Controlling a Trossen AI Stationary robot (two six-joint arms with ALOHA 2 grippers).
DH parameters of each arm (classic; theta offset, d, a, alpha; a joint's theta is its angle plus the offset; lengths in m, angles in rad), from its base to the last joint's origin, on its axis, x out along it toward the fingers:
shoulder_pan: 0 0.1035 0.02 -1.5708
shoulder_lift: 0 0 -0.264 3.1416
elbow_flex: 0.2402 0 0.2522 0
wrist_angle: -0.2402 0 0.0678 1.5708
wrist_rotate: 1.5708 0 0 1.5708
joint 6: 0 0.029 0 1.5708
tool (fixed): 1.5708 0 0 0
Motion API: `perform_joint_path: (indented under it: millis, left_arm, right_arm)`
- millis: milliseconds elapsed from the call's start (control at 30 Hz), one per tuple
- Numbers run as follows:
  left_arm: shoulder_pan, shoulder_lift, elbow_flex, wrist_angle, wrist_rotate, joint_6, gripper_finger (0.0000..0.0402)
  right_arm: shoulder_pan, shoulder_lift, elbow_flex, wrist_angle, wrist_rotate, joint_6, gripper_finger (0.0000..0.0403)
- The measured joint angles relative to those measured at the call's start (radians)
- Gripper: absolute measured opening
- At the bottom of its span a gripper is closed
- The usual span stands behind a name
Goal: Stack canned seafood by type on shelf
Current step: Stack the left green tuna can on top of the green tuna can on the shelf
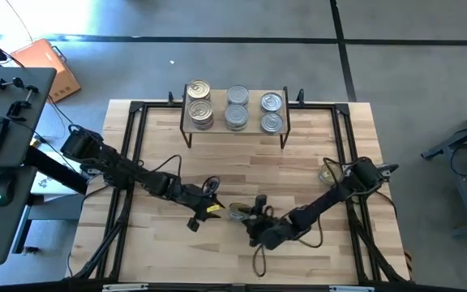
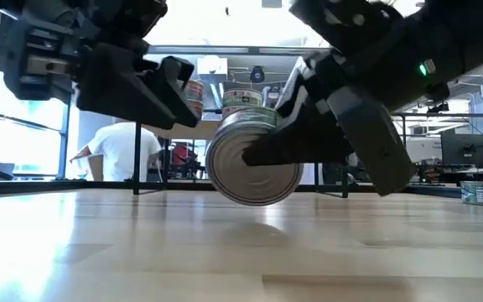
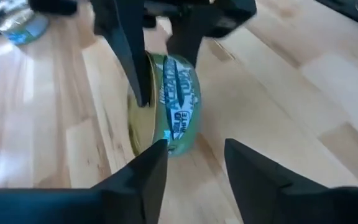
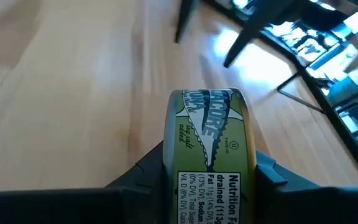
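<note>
I'm gripping a tuna can (image 4: 209, 140) on edge in my right gripper (image 4: 207, 177), lifted just above the table (image 1: 331, 251) near its front middle. My left gripper (image 3: 194, 165) is hanging open just beside it, and six cans are sitting on the shelf (image 1: 252, 120) at the back.

Grey concrete floor (image 1: 217, 20) surrounds the butcher-block table (image 1: 169, 259); bright windows (image 2: 23, 126), a standing person (image 2: 124, 151) and monitors (image 2: 455, 151) fill the room behind.

The shelf (image 1: 235, 122) stands at the table's (image 1: 160, 251) far edge, centred. Six cans (image 1: 235, 107) sit on it in three front-to-back pairs, left to right. One can (image 1: 239, 212) is near centre, between the left gripper (image 1: 210, 208) and right gripper (image 1: 254, 213). Another can (image 1: 327, 173) lies at right.
</note>
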Motion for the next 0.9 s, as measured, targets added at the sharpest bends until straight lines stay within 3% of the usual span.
perform_joint_path:
  millis: [167,333,567,700,900]
  left_arm:
    - [0.031,0.029,0.000,0.109,-0.001,-0.049,0.0184]
    - [0.065,0.068,0.000,0.239,-0.002,-0.007,0.0218]
    - [0.067,0.138,0.000,0.374,0.072,0.112,0.0255]
    - [0.048,0.190,0.000,0.490,0.030,0.111,0.0257]
    - [0.015,0.224,0.000,0.503,-0.055,0.165,0.0231]
  right_arm:
    - [0.018,-0.005,-0.212,0.481,0.025,0.034,0.0118]
    - [0.033,-0.006,-0.335,0.869,-0.058,-0.058,0.0118]
    - [0.020,-0.006,-0.319,0.893,-0.070,-0.113,0.0118]
    - [0.010,-0.006,-0.295,0.875,-0.066,-0.129,0.0118]
    - [0.004,-0.006,-0.268,0.859,-0.064,-0.141,0.0118]
